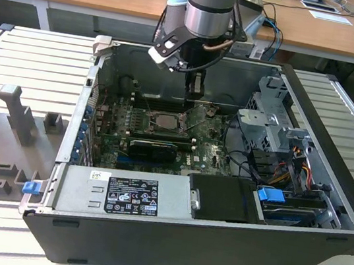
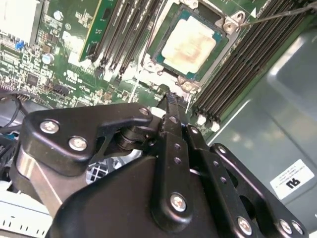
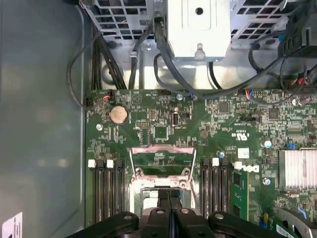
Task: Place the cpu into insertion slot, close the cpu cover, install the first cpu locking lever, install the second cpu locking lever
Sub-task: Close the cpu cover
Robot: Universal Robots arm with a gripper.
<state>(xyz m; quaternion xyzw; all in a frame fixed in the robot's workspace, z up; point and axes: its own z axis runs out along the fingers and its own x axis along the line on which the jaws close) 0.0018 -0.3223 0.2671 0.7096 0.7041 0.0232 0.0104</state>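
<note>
The pincer (image 1: 195, 94) is hanging low inside the open computer case (image 1: 212, 251). Its fingers (image 2: 173, 139) are pressing together with no gap, and nothing is showing between them. In the second wrist view the cpu (image 2: 190, 42) is sitting flat in the insertion slot (image 2: 231, 23) just ahead of the pincer's tips, with its pale face uncovered. In the first wrist view the cpu cover (image 3: 161, 148) is standing open just beyond the tips, on the pincer's other side, with green motherboard (image 3: 233, 119) showing through its cut-out. Black memory slots (image 3: 106, 193) are running alongside the pincer.
</note>
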